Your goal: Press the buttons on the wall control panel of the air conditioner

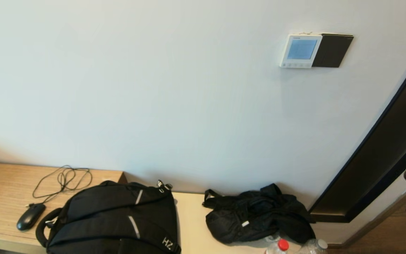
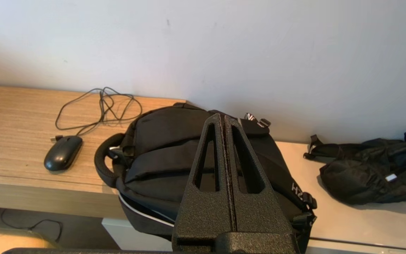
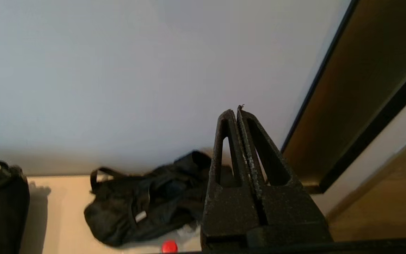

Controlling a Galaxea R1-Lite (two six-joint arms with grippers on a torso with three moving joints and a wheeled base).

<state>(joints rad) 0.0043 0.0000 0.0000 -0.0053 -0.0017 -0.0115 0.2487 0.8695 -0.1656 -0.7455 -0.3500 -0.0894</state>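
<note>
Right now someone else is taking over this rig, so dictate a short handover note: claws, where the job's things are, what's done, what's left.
Left claw: shut, empty, hanging above the black zippered backpack on the bench.
Right claw: shut, empty, low at the right near the dark door frame, to the right of the crumpled black cloth bag.
White square wall control panel with a blue-grey screen: high on the white wall, upper right, a row of small buttons along its lower edge, beside a black wall plate.
Done: nothing visible; neither claw is near the panel.
Left: raise a claw, probably the right, and press the buttons.

Item I log: wall control panel (image 1: 301, 50), white casing, pale blue screen, button row along its lower edge, wall-mounted at my one o'clock, touching a dark plate.
</note>
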